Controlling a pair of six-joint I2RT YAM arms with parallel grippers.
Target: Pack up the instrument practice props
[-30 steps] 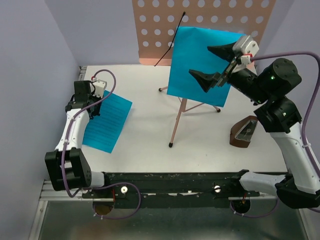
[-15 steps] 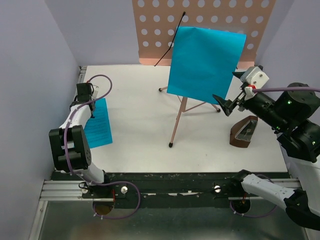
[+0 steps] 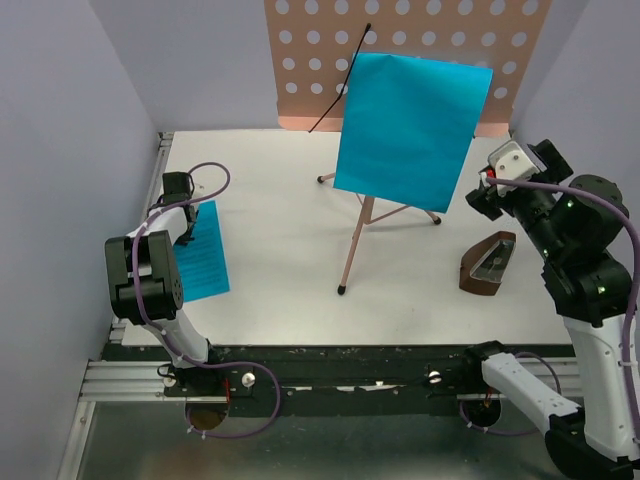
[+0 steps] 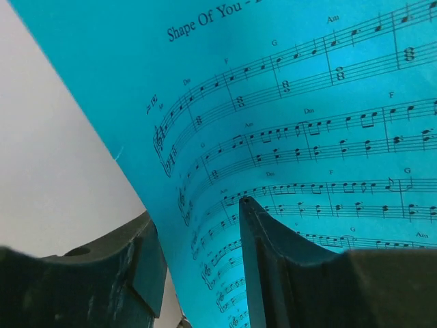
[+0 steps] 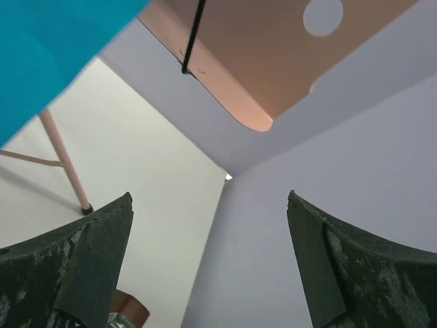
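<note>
The pink perforated music stand (image 3: 400, 50) rises on thin tripod legs (image 3: 355, 245) at the back of the table, and a bright blue sheet (image 3: 410, 125) leans on it. A second blue sheet (image 3: 203, 258) of printed music (image 4: 287, 102) lies by the left wall, one edge curling up between the parted jaws of my left gripper (image 3: 184, 222) (image 4: 198, 225). The dark-brown wedge block (image 3: 488, 266) (image 5: 126, 311) sits at the right. My right gripper (image 3: 482, 196) (image 5: 208, 198) hangs open above and behind the block, holding nothing, right of the stand's sheet (image 5: 48, 55).
Lilac walls enclose the white table (image 3: 280, 200) on the left, back and right. One stand leg (image 5: 65, 164) stands close to the left of my right gripper. A black rail (image 3: 340, 360) with both arm bases runs along the near edge.
My left gripper drew its blue sheet toward the left wall, then its jaws parted. My right arm pulled back from the sheet on the stand, down and right toward the brown block.
</note>
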